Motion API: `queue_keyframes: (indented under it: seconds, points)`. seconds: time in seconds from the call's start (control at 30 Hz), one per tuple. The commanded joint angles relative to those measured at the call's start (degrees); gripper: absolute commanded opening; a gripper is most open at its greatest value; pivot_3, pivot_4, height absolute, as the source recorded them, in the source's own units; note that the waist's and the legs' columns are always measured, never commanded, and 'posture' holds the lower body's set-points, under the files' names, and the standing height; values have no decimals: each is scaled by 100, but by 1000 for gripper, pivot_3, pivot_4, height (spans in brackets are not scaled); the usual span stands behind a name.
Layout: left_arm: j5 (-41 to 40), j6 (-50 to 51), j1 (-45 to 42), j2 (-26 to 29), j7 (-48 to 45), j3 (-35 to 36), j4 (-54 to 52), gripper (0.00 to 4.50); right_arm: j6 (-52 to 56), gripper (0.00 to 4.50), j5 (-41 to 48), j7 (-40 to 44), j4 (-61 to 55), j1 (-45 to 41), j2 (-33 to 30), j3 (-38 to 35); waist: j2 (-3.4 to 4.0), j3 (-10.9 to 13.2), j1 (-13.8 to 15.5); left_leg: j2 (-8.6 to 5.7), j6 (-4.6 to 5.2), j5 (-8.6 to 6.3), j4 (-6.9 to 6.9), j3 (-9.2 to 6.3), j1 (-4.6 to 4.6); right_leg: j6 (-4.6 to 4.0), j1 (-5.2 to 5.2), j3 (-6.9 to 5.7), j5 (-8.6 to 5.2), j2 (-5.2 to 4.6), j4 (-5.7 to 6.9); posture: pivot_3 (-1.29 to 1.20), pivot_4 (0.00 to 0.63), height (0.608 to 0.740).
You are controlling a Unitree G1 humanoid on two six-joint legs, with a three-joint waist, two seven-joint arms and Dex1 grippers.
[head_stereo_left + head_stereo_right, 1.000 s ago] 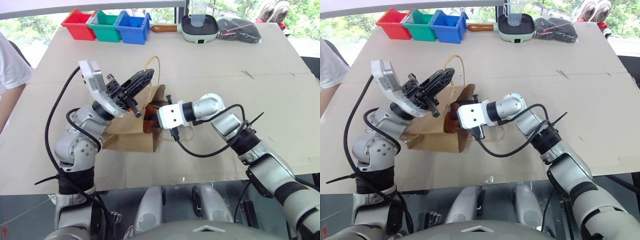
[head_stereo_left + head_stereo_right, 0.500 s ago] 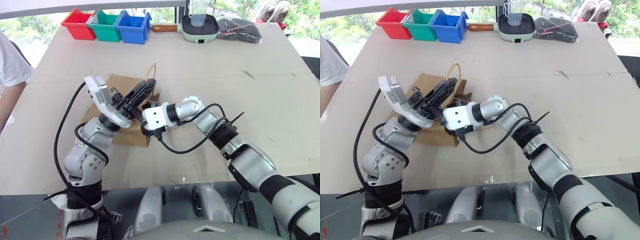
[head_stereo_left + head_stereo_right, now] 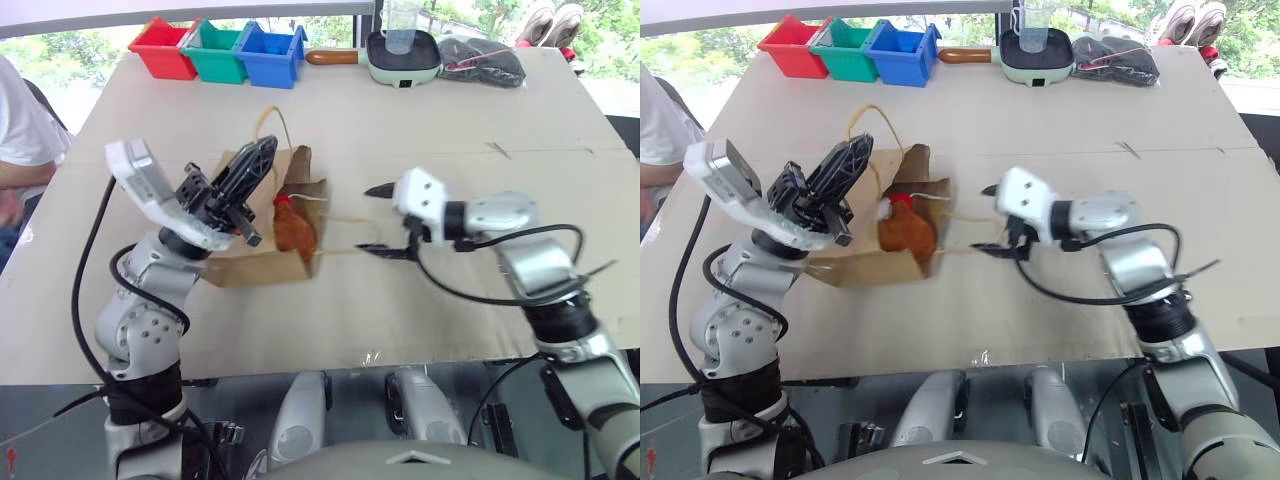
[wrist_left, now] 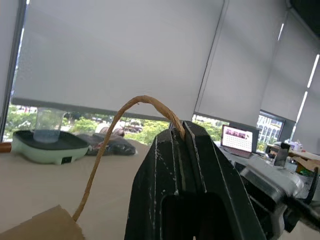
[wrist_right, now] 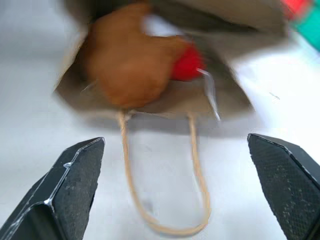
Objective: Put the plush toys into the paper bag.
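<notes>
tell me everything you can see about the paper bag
The paper bag is brown kraft paper with two twisted paper loop handles. It lies on the table with its mouth open toward the right gripper. The left gripper pinches one handle and lifts it; the other handle lies flat on the table. An orange-brown plush toy sits in the mouth.

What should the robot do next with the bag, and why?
Probably tip the paper bag mouth-up with the left gripper, whose fingers pinch one handle. The orange plush toy sits right at the open mouth and might roll out. The right gripper is open, off the bag.
</notes>
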Motion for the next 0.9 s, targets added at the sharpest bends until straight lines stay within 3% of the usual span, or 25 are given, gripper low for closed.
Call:
queue_keyframes:
  seconds: [0.03,0.17,0.27,0.43,0.67,0.9]
  points:
    - [-106,-61,-517,-203,26,-174,145,0,1764,4466,669,-635,-942,190,-1,-984,-1,0,21,-1,0,0,1,0,0,0,0,1,0,1,-1,0,150,740]
    - [-570,245,-895,-160,6,-34,227,0,3664,4466,1299,-1288,-1671,535,346,-2122,-2,0,2,0,0,0,0,1,-2,0,0,4,0,4,-1,0,150,740]
    - [-841,500,-792,118,-79,128,149,0,4385,4466,1642,-1579,-1886,534,640,-2756,0,1,-71,2,1,0,-6,8,3,1,-2,14,-1,8,0,0,150,740]
    - [-489,422,357,440,-369,247,-93,0,4990,4466,2101,-1889,-1826,178,1194,-3424,7,0,-164,3,1,0,-9,12,5,2,-4,18,-2,9,-2,0,150,740]
    - [-555,319,1334,370,-226,308,-733,0,4869,4466,2545,-2017,-988,-581,1547,-2921,5,2,-84,2,1,0,-12,10,-1,1,-7,15,-2,7,-5,0,150,740]
    - [-598,220,1546,367,4,442,-1056,0,3476,4466,2412,-1801,1025,-1750,1685,-1919,7,3,-129,4,1,0,-14,16,4,1,-8,23,-2,10,-4,0,150,740]
